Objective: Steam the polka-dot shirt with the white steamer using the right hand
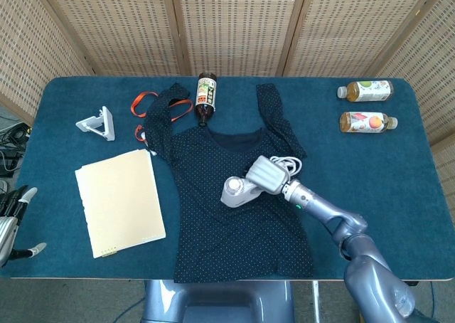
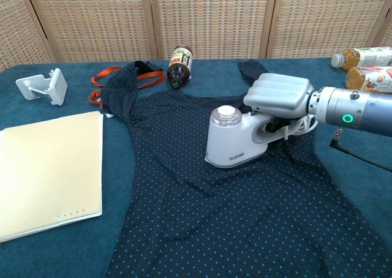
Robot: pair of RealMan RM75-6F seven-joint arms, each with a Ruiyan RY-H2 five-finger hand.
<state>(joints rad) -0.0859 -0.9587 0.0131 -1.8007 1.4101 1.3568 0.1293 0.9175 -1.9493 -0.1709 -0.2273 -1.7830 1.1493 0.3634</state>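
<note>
The counter [image 1: 426,195], draped in dark blue cloth, is carrying everything. The polka-dot shirt [image 1: 234,230] is lying flat across its middle, collar toward the screen at the back and hem reaching the near edge, with one sleeve [image 1: 274,113] stretching up to the right and the other bunching at the upper left. A cream notebook [image 1: 119,200] is lying just to the left of the shirt.

The right hand [image 1: 266,174] is reaching in from the lower right, its fingers [image 2: 275,93] wrapping over the handle of the white steamer [image 2: 236,137] and holding it. The steamer is sitting base-down on the chest of the shirt, slightly right of the shirt's middle, with its coiled white cord [image 1: 291,163] trailing behind the hand.

The left hand [image 1: 13,220] is showing only at the lower left edge of the head view, off the counter's corner, and its fingers are spread open.

A dark bottle [image 1: 206,95] is lying at the collar, two juice bottles [image 1: 366,106] are lying at the far right, a white stand [image 1: 99,124] is sitting at the left, and an orange strap [image 1: 146,102] is curling beside the bunched sleeve.
</note>
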